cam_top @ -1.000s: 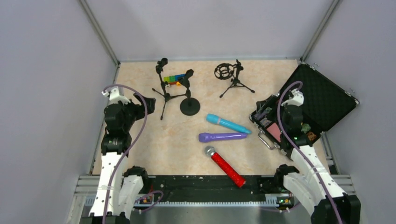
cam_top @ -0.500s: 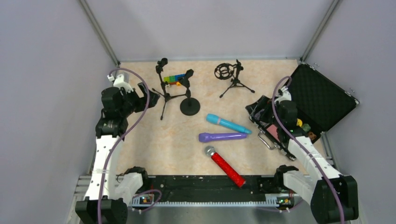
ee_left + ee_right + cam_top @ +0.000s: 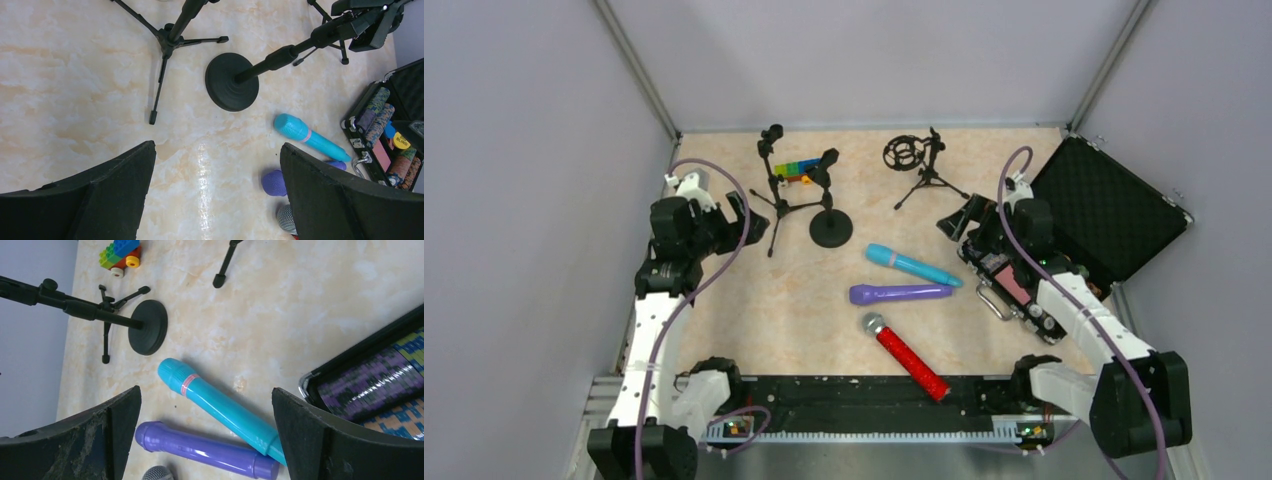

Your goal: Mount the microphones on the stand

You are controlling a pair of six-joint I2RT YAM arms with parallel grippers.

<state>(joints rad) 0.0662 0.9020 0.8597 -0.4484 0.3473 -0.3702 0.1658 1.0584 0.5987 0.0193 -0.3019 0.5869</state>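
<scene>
Lying loose mid-table, the light-blue microphone (image 3: 913, 265), purple microphone (image 3: 900, 293) and red microphone (image 3: 906, 356) await mounting. The stands (image 3: 829, 205) behind them hold nothing. The left gripper (image 3: 217, 165) and right gripper (image 3: 206, 392) hover wide open, empty. Every attachment is yet to do.

Lying together on the table (image 3: 764, 300), three microphones (image 3: 901, 293); standing just behind them, stands (image 3: 830, 228); sitting open to their right, a case (image 3: 1114, 215)
</scene>
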